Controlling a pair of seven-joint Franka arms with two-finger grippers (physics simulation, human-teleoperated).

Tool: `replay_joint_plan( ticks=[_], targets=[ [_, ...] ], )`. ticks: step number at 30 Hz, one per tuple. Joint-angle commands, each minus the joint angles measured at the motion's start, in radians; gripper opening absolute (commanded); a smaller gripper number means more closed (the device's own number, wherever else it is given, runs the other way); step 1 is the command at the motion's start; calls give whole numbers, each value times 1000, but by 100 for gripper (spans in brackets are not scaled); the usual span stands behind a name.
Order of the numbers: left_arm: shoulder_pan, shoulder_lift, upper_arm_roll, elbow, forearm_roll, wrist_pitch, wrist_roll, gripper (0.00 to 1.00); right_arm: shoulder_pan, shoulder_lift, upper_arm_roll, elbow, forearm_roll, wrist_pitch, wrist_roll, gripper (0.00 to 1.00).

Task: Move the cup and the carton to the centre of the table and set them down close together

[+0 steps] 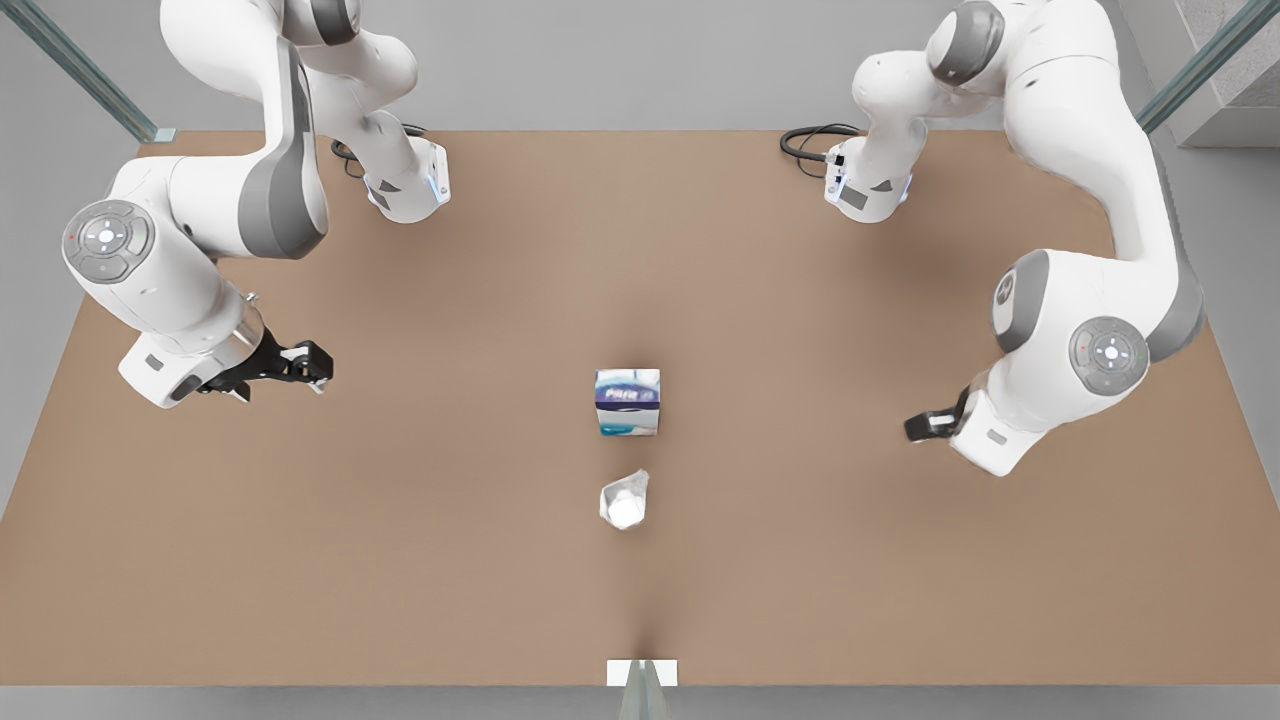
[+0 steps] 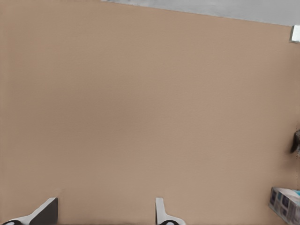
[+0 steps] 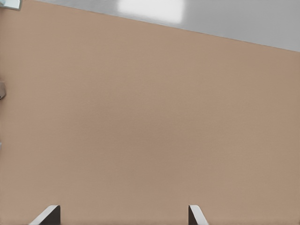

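front view: one carton (image 1: pixel 628 402), one cup (image 1: pixel 625 500), two white arms. the carton, white with a dark blue band and teal print, stands at the middle of the plain matte brown bench (image 1: pixel 400 560). the cup is just beside it toward the near edge, a small gap between them, its white inside turned to the camera. both lie between the two sets of jaws and well apart from each. the left gripper (image 1: pixel 925 425) hangs at the front view's right and the right gripper (image 1: pixel 305 365) at the front view's left, each pointing toward the carton and holding nothing. a white tab (image 1: pixel 641 672) sits at the near edge, black cables (image 1: pixel 812 140) curl by one arm base, and grey floor surrounds the bench.

left wrist view: the left gripper (image 2: pixel 103 218) has its jaws spread over bare bench (image 2: pixel 140 117). a corner of the carton (image 2: pixel 285 202) lies off to one side of the jaws. the tab (image 2: pixel 295 33) and a grey strip of floor sit far ahead.

right wrist view: the right gripper (image 3: pixel 122 218) has its jaws spread wide over bare bench (image 3: pixel 140 117), with the tab (image 3: pixel 9 3) and grey floor beyond the far edge.
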Motion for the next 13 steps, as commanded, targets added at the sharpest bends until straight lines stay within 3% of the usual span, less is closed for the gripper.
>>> replay_joint_plan(
  ticks=[1,8,9,10,13],
  targets=[
    [-7,-7,8,-1,51,-2,-1,100,0,0,0,0,0,0,2,100],
    [52,-20,46,3,87,-51,192,100,0,1,0,0,0,0,0,100],
    [-31,-49,203,-8,36,-49,275,100,1,0,0,0,0,0,0,100],
    [-56,-48,247,-1,-1,-71,283,100,1,0,0,0,0,0,0,100],
    [-51,-49,237,2,-42,-84,269,100,1,0,0,0,0,0,0,100]
  ],
)
